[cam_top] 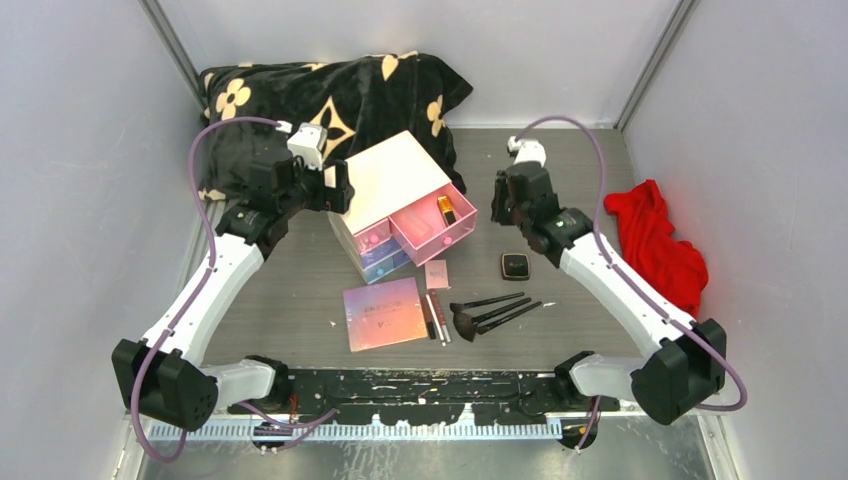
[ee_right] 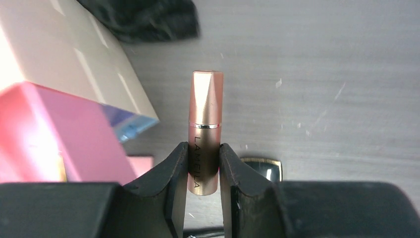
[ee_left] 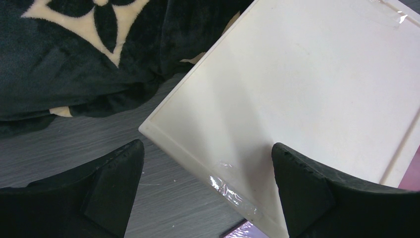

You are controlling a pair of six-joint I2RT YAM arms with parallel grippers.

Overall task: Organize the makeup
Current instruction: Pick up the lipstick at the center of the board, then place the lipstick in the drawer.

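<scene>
**Makeup: one tube in the drawer, one in the grip**

From above, the cream box with pink and blue drawers (cam_top: 395,175) has its top pink drawer (cam_top: 440,232) pulled out, and a gold tube (cam_top: 446,209) lies inside. On the grey table (cam_top: 560,180) in front lie the flat iridescent pink-purple palette (cam_top: 385,313), thin sticks (cam_top: 436,316), black-handled brushes (cam_top: 492,311), tiny pink square compact (cam_top: 437,273) and black compact (cam_top: 516,265). A red cloth (cam_top: 655,240) sits at the right.

Left wrist: the left gripper (ee_left: 205,148) hangs over a corner of the box's cream top — fingers wide apart, holding nothing.

Right wrist: the right gripper (ee_right: 204,151) clamps a rose-gold tube (ee_right: 206,99), whose cap end juts past the fingertips — the black compact shows beside one finger.
</scene>
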